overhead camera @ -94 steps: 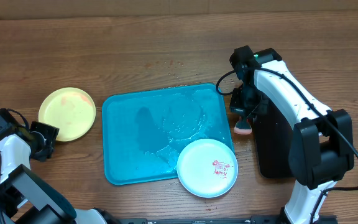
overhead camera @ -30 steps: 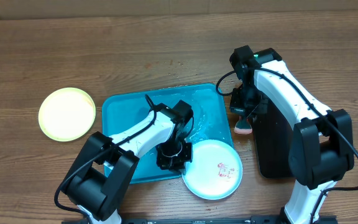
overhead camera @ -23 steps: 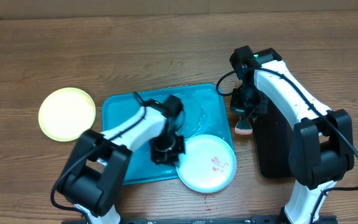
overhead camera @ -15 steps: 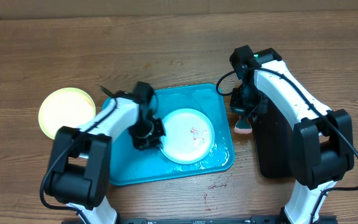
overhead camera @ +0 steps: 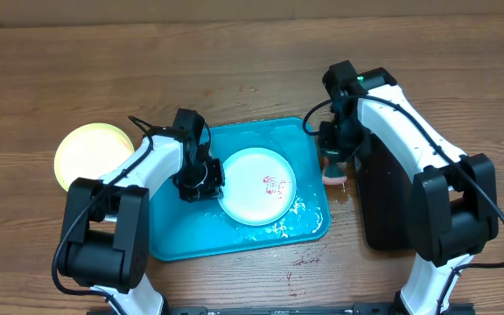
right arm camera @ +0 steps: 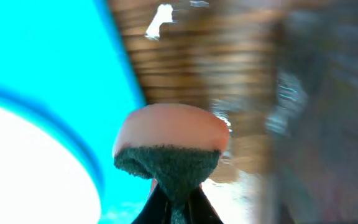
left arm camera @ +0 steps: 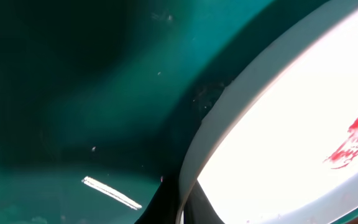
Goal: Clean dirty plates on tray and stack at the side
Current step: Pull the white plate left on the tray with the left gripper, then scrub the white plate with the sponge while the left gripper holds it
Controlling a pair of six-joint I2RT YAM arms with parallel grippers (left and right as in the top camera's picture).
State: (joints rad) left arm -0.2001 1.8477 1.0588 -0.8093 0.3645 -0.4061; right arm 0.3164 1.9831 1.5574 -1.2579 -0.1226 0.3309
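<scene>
Yellow plate is set aside; smeared plate, clamped by left end effector, is unwiped; sponge is pinched by right end effector.

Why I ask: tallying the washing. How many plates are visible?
2: a smeared plate on the tray, a yellow plate left of it; another may hide beneath.
</scene>
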